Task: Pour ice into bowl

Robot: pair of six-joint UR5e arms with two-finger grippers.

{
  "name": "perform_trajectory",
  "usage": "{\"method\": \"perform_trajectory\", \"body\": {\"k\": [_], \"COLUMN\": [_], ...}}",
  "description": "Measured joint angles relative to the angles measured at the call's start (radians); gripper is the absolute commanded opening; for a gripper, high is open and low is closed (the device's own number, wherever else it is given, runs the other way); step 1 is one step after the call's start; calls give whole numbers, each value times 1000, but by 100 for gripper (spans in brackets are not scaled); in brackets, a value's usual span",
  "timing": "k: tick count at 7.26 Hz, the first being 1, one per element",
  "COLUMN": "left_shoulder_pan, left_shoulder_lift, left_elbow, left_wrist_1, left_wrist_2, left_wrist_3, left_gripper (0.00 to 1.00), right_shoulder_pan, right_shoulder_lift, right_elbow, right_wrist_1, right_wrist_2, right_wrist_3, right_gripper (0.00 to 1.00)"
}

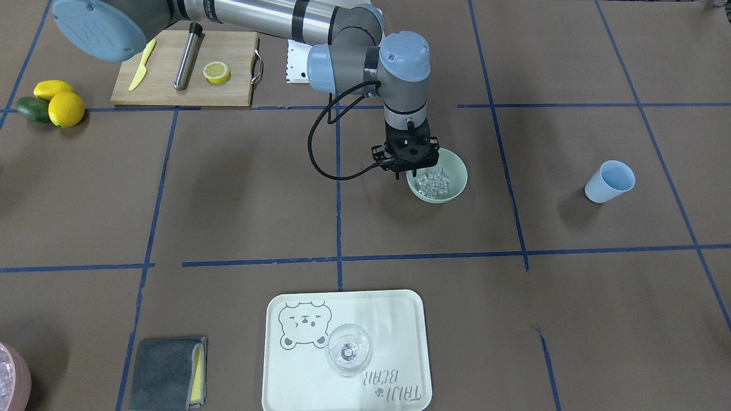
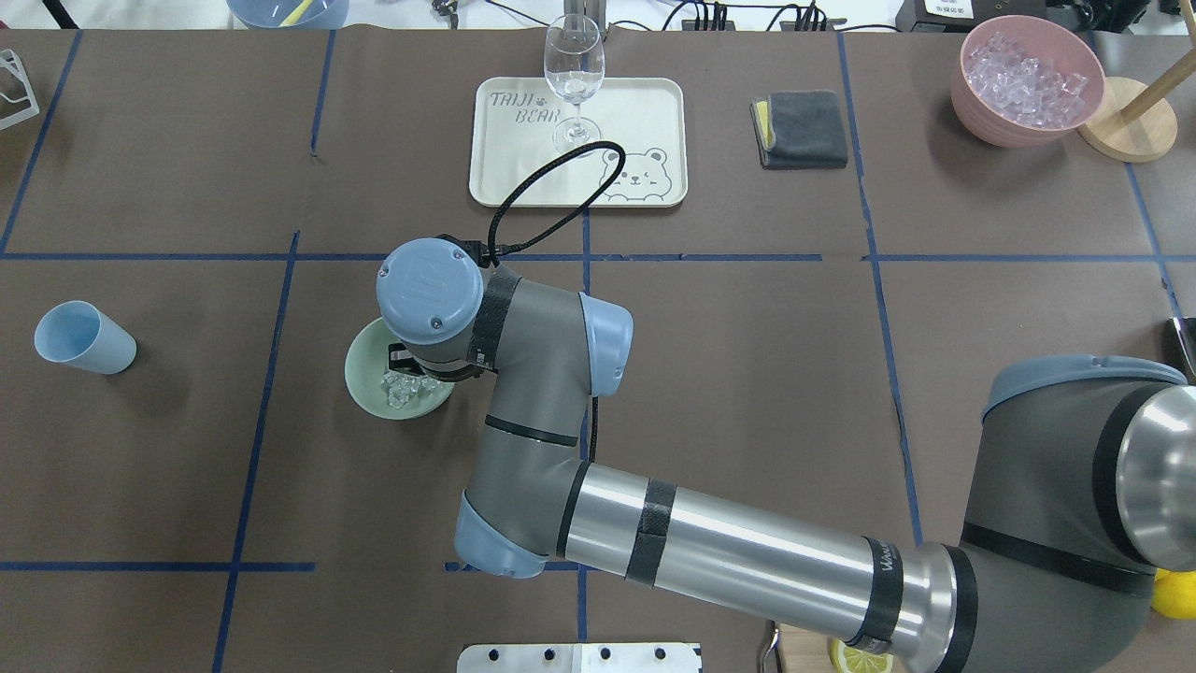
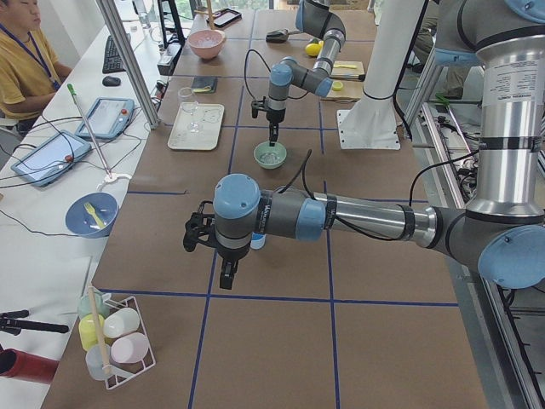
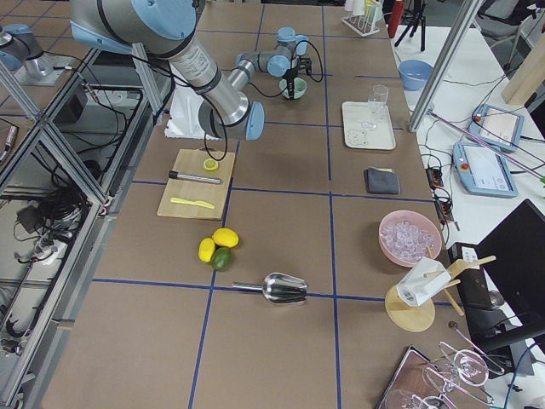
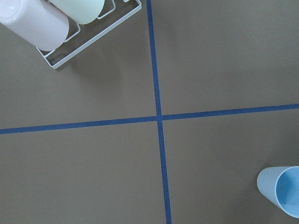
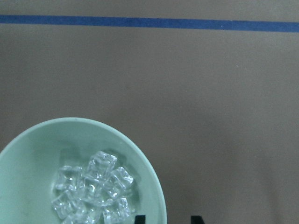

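Right wrist-mounted view shows the ice (image 6: 91, 191) heaped in the bowl (image 6: 28, 140), with the right gripper (image 6: 166, 219) spread and empty over its right edge.

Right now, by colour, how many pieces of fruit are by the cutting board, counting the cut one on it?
Whole yellow lemons: 2
Yellow lemon half: 1
Dark green fruit: 1
Total: 4

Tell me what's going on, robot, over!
Right pincer open, empty, over the bowl rim. Left pincer: open or shut, cannot tell. Ice sits in the bowl. Nothing blocking.
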Motion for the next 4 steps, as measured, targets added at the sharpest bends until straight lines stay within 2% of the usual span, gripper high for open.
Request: {"method": "perform_trajectory", "body": {"k": [4], "left_shoulder_pan": [0], "left_shoulder_lift": [0], "left_elbow": [0], "left_wrist_1": [0], "left_wrist_2": [0], "left_wrist_3": [0], "left_gripper": [100], "right_shoulder_pan": [-8], "right_shoulder_lift": [-1], "right_elbow": [-6], "right_wrist_1": [5], "right_wrist_2": [0], "right_wrist_3": [0], "right_gripper": [29]}}
